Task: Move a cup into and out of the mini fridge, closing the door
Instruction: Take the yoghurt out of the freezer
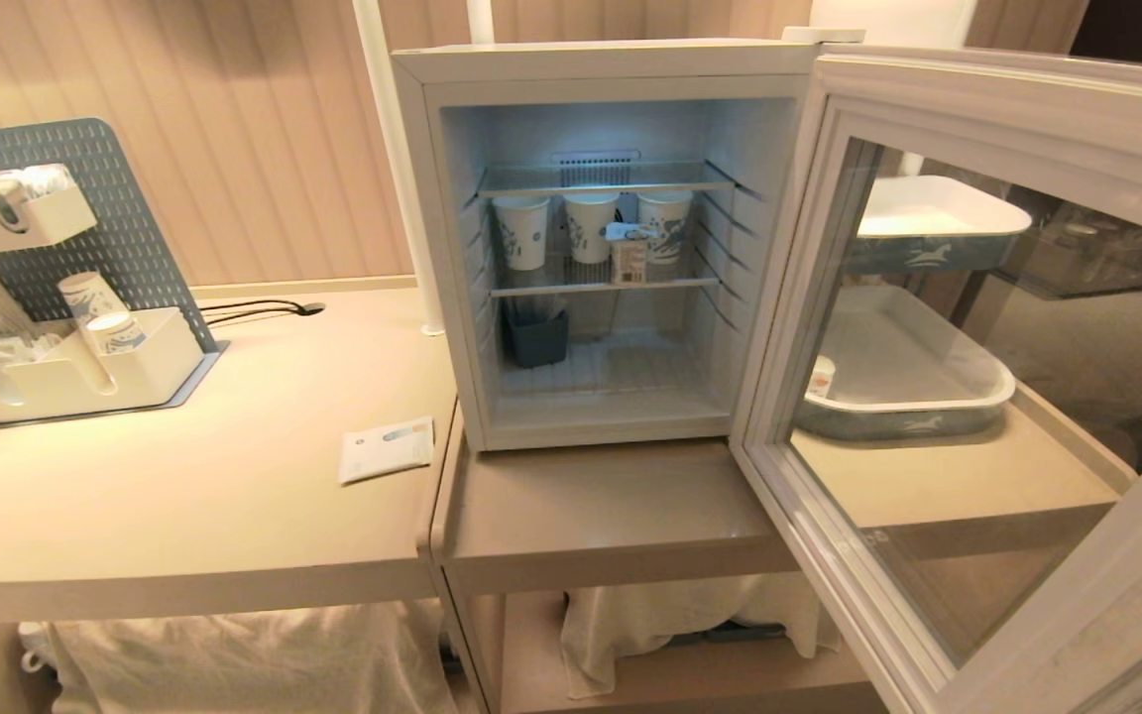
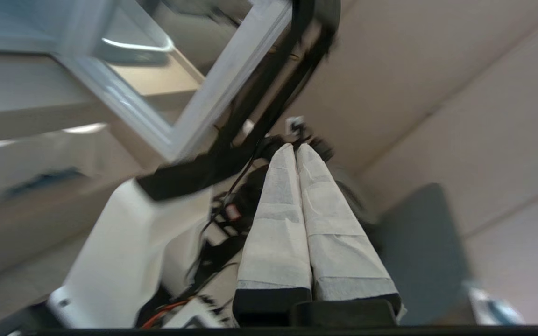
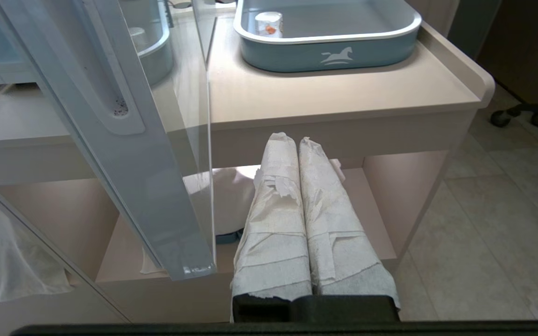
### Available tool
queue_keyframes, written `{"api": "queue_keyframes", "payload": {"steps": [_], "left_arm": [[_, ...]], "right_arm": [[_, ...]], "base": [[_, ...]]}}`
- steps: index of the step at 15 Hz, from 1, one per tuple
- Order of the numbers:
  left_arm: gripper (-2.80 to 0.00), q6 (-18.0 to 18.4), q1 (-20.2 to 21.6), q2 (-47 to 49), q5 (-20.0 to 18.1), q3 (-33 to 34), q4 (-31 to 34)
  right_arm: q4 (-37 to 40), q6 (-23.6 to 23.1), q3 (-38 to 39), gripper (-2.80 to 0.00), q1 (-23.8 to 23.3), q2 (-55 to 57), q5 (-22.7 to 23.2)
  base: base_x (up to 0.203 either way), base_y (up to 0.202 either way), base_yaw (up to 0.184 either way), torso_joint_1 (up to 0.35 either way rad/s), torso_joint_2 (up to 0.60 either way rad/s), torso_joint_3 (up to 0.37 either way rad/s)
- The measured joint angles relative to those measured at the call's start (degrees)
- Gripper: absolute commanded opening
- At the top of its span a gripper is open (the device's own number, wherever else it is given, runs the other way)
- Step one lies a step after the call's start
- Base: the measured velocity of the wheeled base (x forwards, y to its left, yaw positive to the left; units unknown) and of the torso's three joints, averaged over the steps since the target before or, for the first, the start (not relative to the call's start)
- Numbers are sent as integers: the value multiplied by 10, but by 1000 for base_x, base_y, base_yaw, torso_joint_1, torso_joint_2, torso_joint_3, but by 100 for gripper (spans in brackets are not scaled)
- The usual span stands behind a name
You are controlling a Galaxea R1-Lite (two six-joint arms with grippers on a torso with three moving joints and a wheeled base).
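The mini fridge stands on the counter with its door swung wide to the right. On the middle glass shelf the small lidded cup stands in front of three tall paper cups. Neither arm shows in the head view. In the left wrist view my left gripper is shut and empty, its wrapped fingers pointing past the door's corner at dark cabling. My right gripper is shut and empty, low in front of the counter, beside the door's edge.
A blue-grey tray right of the fridge holds a small white cup with an orange print. A dark bin sits on the fridge floor. A pegboard organiser and a paper packet lie on the left table. Cloth fills the lower shelf.
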Motion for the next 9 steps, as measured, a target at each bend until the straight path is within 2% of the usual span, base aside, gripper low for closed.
{"api": "queue_keyframes", "payload": {"steps": [2,4,5,7,8,9], "left_arm": [[-280,64,-3,-93,104,35,55],[-280,127,-3,-150,282,93,115],[-280,144,-3,-165,373,143,117],[-280,176,-2,-183,542,307,49],[-280,203,-2,-187,610,412,-13],[-280,234,-2,-190,653,510,-84]], "right_arm": [[0,0,0,-280,0,0,0],[0,0,0,-280,0,0,0],[0,0,0,-280,0,0,0],[0,0,1,-280,0,0,0],[0,0,1,-280,0,0,0],[0,0,1,-280,0,0,0]], "base": [[0,0,0,0,0,0],[0,0,0,0,0,0],[0,0,0,0,0,0],[0,0,0,0,0,0],[0,0,0,0,0,0],[0,0,0,0,0,0]]}}
